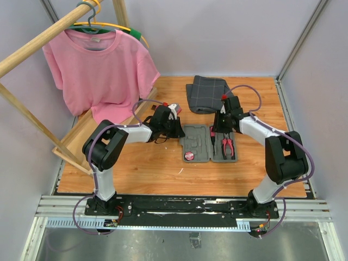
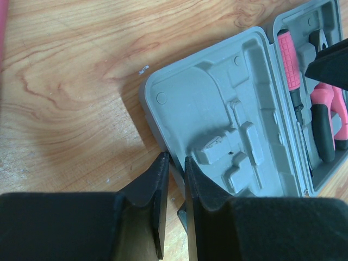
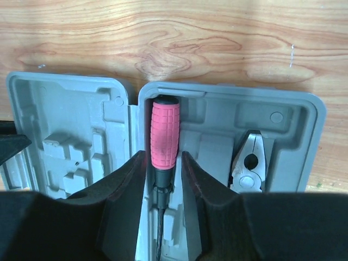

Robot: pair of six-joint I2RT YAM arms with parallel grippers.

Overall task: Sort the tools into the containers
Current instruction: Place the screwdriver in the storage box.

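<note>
A grey moulded tool case lies open mid-table. In the left wrist view its left half shows bare recesses, and my left gripper is shut on that half's outer rim. The right half holds a pink-handled screwdriver in its slot and pliers beside it. My right gripper is open over the screwdriver, a finger on each side of its black collar, with small gaps. From above, the left gripper and right gripper flank the case's far end, with the pliers below the right one.
A red round item sits at the near end of the case's left half. A folded grey cloth lies behind the case. A pink T-shirt hangs on a wooden rack at the left.
</note>
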